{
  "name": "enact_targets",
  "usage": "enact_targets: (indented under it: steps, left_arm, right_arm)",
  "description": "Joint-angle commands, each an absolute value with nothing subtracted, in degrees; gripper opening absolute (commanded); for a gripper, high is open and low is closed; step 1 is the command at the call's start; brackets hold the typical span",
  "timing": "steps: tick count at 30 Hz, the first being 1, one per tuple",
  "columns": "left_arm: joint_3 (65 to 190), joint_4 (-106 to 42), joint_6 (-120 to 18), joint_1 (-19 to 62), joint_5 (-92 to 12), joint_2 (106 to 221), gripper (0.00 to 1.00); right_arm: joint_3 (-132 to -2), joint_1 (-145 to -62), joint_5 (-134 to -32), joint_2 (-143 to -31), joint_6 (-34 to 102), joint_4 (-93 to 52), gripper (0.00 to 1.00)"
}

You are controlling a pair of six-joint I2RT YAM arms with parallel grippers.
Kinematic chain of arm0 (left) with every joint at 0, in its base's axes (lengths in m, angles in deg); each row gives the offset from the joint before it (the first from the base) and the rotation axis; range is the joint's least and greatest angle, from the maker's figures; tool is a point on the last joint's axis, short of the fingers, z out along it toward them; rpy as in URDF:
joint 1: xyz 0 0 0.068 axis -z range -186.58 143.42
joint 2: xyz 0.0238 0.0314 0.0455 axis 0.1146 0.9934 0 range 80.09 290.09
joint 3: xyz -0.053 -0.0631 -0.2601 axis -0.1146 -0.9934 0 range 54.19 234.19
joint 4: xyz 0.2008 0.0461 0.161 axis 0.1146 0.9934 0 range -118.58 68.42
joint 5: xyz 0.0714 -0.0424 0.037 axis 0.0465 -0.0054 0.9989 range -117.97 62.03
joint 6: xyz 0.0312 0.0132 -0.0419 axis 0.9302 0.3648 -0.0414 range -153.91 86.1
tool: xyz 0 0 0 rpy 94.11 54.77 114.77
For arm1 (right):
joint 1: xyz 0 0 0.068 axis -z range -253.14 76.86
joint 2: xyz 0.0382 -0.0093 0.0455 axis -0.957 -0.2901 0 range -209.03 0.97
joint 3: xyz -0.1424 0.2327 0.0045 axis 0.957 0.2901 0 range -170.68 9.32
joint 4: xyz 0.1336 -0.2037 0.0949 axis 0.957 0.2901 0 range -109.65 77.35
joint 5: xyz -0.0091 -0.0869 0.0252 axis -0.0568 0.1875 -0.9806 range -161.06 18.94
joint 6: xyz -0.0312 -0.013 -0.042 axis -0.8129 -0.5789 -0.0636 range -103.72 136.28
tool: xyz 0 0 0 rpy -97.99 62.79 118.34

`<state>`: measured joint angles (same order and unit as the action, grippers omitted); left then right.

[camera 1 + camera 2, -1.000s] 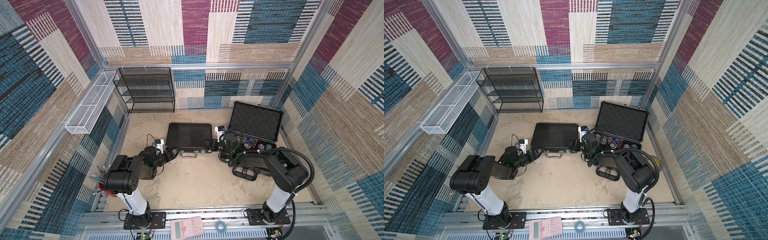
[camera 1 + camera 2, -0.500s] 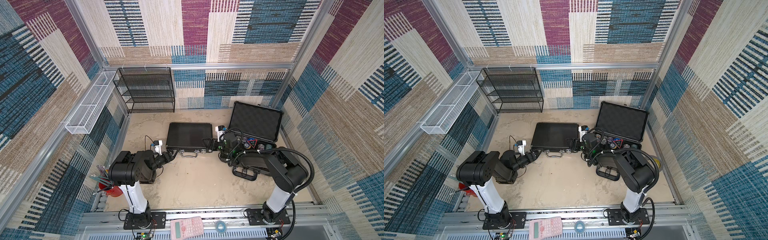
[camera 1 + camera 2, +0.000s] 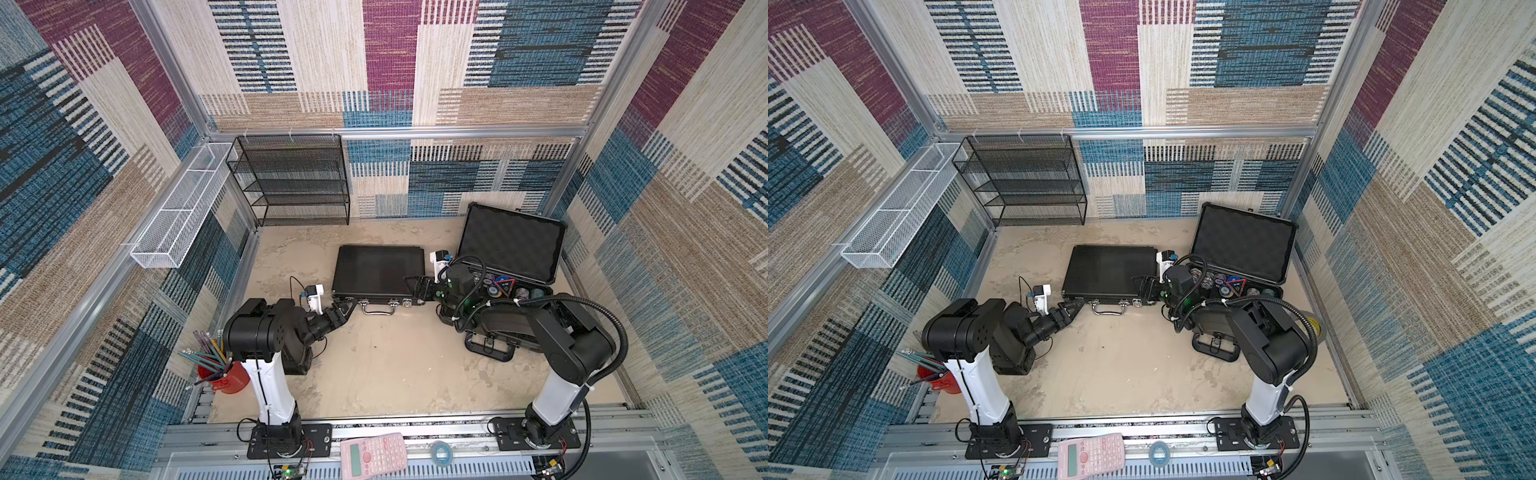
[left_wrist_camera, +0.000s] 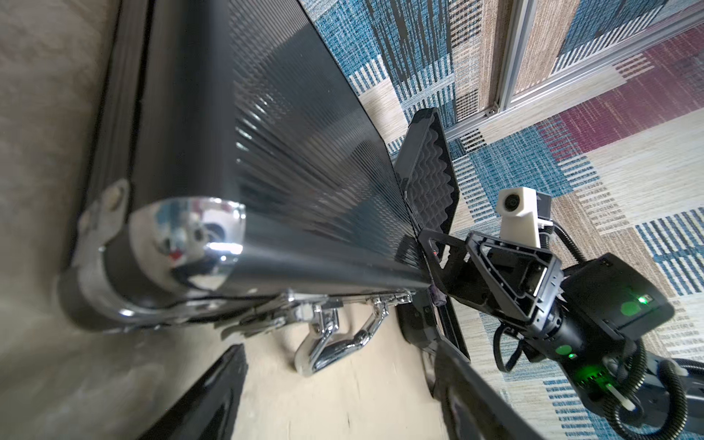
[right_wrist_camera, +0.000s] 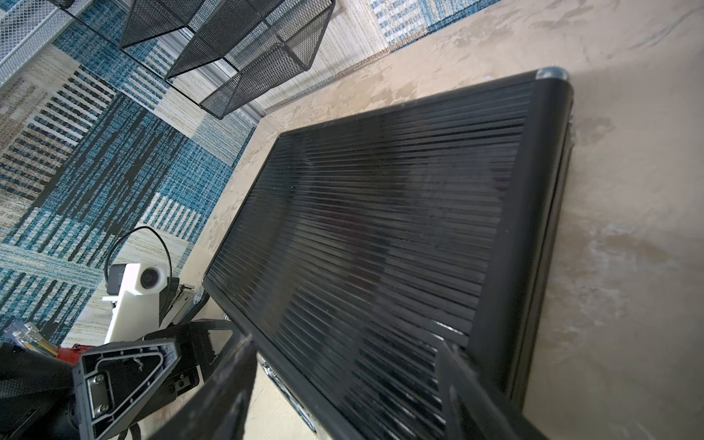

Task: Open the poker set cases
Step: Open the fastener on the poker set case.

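Observation:
The slim black ribbed case [image 3: 380, 270] [image 3: 1108, 270] lies closed mid-floor, its chrome handle [image 4: 335, 343] facing the front. The bulkier case [image 3: 515, 245] [image 3: 1241, 245] stands open at the right, foam lid up, with poker chips [image 3: 505, 287] inside. My left gripper [image 3: 347, 309] [image 4: 343, 384] is open low by the black case's front left corner, with only bare floor between its fingers [image 4: 213, 396]. My right gripper [image 3: 415, 287] [image 5: 343, 381] is open at the front right corner. One of its fingers [image 5: 468, 388] lies over the ribbed lid [image 5: 381, 228], the other off the front edge.
A black mesh rack [image 3: 295, 183] stands at the back left and a white wire basket [image 3: 183, 208] hangs on the left wall. A red cup of pencils [image 3: 220, 374] sits by the left arm's base. A pink calculator [image 3: 372, 455] and a tape roll [image 3: 440, 453] rest on the front rail.
The left arm's upper links have swung upright and its gripper has barely moved, jaws narrowing a little. The right arm has not moved.

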<state>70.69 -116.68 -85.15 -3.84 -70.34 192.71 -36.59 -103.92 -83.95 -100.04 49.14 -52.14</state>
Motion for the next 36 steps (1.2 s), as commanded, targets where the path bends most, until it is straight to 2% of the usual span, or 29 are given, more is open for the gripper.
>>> enact_targets:
  steps: [1,13,21,29,36]
  left_arm:
    - [70.06,-109.34,-85.24,-3.86,-67.65,194.91,0.80]
    - [66.59,-108.48,-84.09,-3.94,-59.53,192.97,0.81]
    - [66.58,-106.63,-84.22,-3.83,-58.11,193.34,0.81]
    - [67.29,-102.69,-83.74,-3.77,-57.33,192.26,0.82]
    - [67.75,-94.19,-81.80,-2.77,-55.27,186.95,0.82]
  right_arm:
    - [-36.81,-104.07,-82.67,-100.55,48.78,-45.38,0.76]
    - [-37.52,-104.21,-82.15,-100.80,48.45,-44.24,0.77]
    - [-37.60,-104.22,-81.79,-100.89,48.19,-43.89,0.77]
    - [-37.99,-104.24,-81.35,-100.89,48.15,-43.36,0.78]
    - [-38.29,-104.32,-81.14,-101.07,48.07,-43.11,0.78]
